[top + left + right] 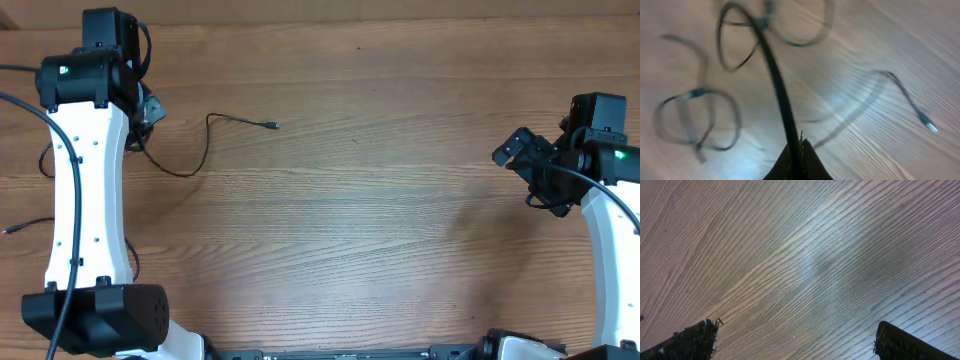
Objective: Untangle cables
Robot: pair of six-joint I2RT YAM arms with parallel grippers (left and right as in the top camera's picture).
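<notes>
The left pincer [799, 157] is shut tight on one black cable [776, 82], which rises from its tips toward the top of the left wrist view. The other cables [695, 117] lie in blurred loops on the worktop [380, 220] at the left of that frame. In the overhead view a plug end [272, 125] lies in the upper left part. The right pincer [795, 340] stands wide open at the right edge and holds nothing.

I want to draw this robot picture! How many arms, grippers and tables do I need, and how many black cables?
arms: 2, left arm and right arm
grippers: 2, left gripper and right gripper
table: 1
cables: tangled and blurred, cannot count
total: 5 plus cables
</notes>
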